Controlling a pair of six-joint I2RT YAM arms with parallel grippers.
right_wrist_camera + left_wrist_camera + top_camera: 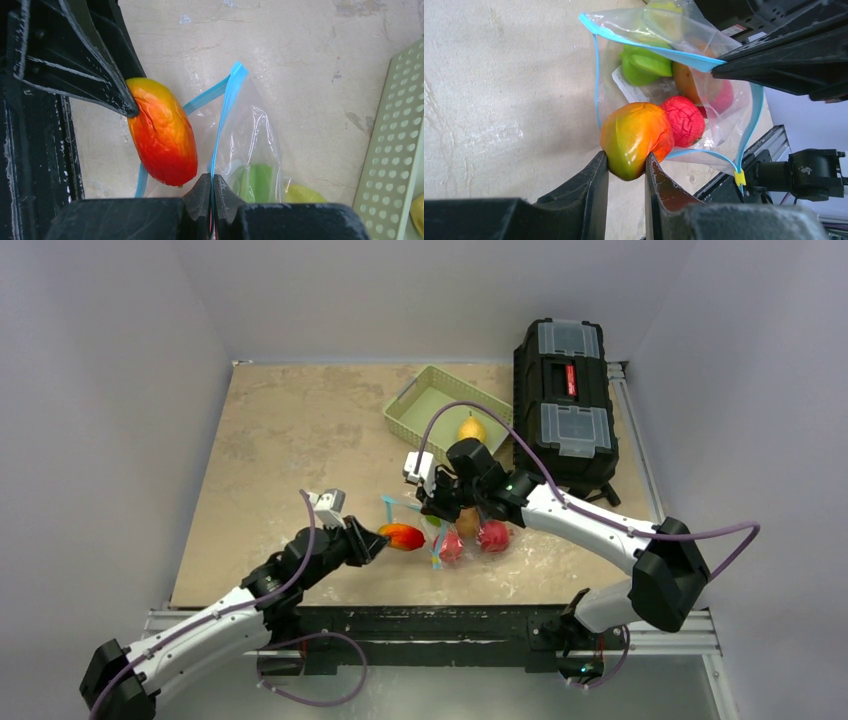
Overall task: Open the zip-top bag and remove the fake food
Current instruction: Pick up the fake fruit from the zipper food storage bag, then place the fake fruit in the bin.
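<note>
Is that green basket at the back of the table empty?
No, a yellow fruit lies inside the green basket, seen plainly from the top camera.

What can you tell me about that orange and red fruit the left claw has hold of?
The orange-red fruit is a glossy, oval plastic mango, shading from yellow-green through orange to red, its skin faintly wrinkled. The left gripper pinches one end between both fingers, holding it at the open mouth of the clear zip-top bag, close beside a red crinkled fruit. Whether those two touch, or whether it rests on the table, cannot be told.
</note>
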